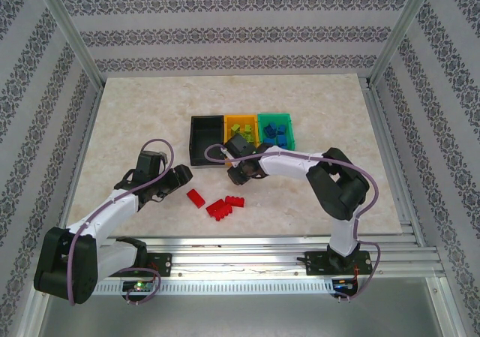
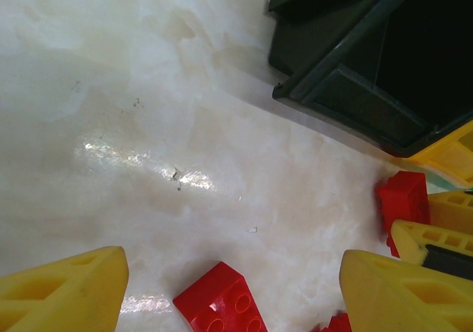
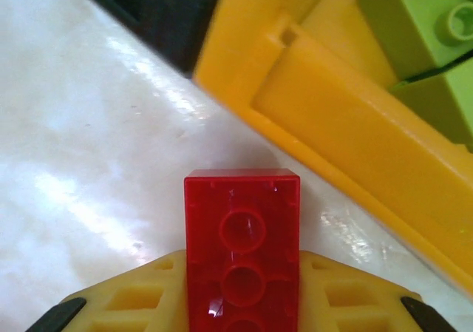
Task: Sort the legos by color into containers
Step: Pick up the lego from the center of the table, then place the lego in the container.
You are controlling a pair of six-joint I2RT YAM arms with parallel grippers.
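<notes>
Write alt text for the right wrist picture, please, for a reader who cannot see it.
A red brick is held between two yellow jaws at the bottom edge, against a pale glossy table. Just beyond it lies the corner of an orange bin with lime green bricks inside, and part of a black bin shows at the top left.

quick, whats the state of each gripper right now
left gripper: open, holding nothing
right gripper: shut on a red lego
</notes>
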